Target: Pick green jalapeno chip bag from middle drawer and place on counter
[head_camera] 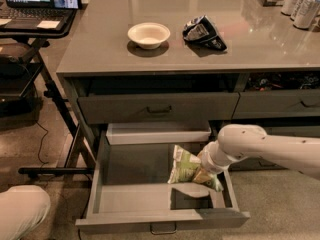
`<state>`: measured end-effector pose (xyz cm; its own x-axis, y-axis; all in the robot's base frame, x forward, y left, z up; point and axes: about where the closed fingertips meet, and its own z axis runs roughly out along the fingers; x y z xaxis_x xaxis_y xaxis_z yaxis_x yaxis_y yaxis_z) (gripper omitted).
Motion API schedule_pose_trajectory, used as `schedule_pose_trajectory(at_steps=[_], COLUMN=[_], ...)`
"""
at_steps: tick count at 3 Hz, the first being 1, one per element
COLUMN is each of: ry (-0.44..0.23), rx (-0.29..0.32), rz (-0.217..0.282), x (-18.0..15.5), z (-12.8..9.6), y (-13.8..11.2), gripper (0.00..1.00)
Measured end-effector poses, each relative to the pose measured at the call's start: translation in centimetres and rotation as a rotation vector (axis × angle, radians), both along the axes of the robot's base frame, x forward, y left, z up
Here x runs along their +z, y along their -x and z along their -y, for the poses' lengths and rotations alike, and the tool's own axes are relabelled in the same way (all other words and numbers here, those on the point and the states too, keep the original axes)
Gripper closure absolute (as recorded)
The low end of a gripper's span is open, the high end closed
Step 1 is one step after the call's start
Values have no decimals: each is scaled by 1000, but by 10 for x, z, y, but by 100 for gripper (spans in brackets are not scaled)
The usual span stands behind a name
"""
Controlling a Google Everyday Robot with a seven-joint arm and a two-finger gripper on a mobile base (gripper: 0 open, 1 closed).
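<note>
The green jalapeno chip bag [184,166] stands tilted at the right side of the open middle drawer [160,220], raised a little off its floor with a dark shadow beneath it. My gripper [202,175] reaches into the drawer from the right on the white arm [250,144] and is shut on the bag's right side; the wrist mostly hides the fingers. The grey counter [165,59] lies above the drawers.
A white bowl [148,35] and a black-and-silver snack bag [202,32] lie on the counter, with cans [302,4] at the far right. A laptop on a black stand [35,4] is at the left. A shallower closed drawer [157,108] sits above. A pale trouser knee [20,211] is at the bottom left.
</note>
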<state>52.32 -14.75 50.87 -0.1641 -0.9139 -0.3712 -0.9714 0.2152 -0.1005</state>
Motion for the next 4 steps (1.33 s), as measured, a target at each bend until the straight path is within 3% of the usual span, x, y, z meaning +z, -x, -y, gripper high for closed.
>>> schedule_pose_trajectory(at_steps=[1, 2, 4], ry=[73, 114, 124], rx=[95, 177, 187], rz=[107, 269, 293], x=[79, 188, 200], z=[-8, -16, -17], y=[7, -6, -8], gripper=[100, 100, 100])
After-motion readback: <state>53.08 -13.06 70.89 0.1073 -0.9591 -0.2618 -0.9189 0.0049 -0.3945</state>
